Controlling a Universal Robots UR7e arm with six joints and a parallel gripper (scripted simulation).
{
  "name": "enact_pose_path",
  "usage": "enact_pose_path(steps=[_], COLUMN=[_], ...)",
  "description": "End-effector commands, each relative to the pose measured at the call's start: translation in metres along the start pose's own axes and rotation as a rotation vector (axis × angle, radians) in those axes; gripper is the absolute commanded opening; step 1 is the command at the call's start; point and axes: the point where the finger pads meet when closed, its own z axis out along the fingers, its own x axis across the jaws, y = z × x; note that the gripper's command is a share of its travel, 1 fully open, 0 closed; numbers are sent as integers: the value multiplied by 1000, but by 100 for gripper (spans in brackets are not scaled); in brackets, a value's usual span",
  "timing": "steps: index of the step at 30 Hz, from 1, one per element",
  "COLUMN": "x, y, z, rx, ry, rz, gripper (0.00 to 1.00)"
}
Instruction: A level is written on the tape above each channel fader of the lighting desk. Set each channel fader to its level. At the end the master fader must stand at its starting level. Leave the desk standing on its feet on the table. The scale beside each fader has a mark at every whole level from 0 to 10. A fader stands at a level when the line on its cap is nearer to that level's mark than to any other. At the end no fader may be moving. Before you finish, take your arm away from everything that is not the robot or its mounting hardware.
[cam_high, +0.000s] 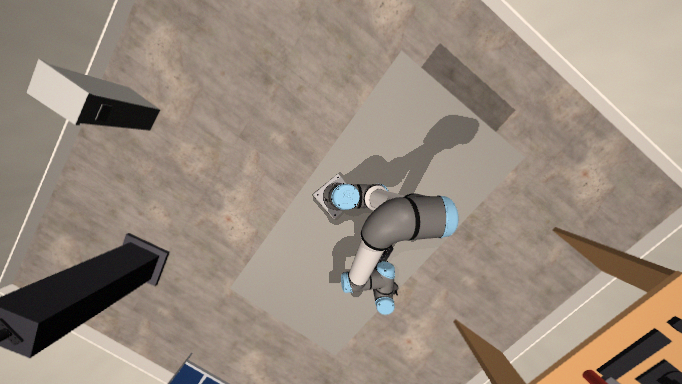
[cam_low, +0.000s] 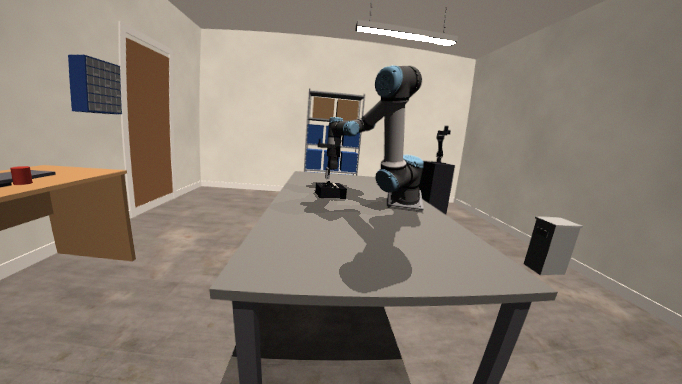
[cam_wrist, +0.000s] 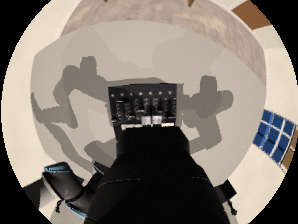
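The lighting desk (cam_low: 331, 190) (cam_wrist: 143, 104) is a small black box standing flat on the grey table (cam_low: 350, 260) (cam_high: 300, 270), at the far left part of it. In the wrist view its row of faders runs across its top; the tape levels and cap positions are too small to read. My gripper (cam_low: 328, 175) (cam_wrist: 151, 111) is shut, points straight down, and has its tips just above the near edge of the desk, around the middle faders. I cannot tell if the tips touch a cap. In the overhead view the wrist hides the desk.
The arm's base (cam_low: 404, 200) (cam_high: 336, 197) is bolted to the table right of the desk, with a black box (cam_low: 437, 185) behind it. An orange desk (cam_low: 75, 180) with a red cup (cam_low: 21, 175), a shelf (cam_low: 320, 130) and a white box (cam_low: 552, 245) stand off the table.
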Motion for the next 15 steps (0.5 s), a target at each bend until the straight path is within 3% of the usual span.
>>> enact_pose_path(steps=[1,15], x=[0,0], y=[0,0], z=[-7,-13], rx=[0,0], ry=[0,0], rz=[0,0], gripper=[0,0])
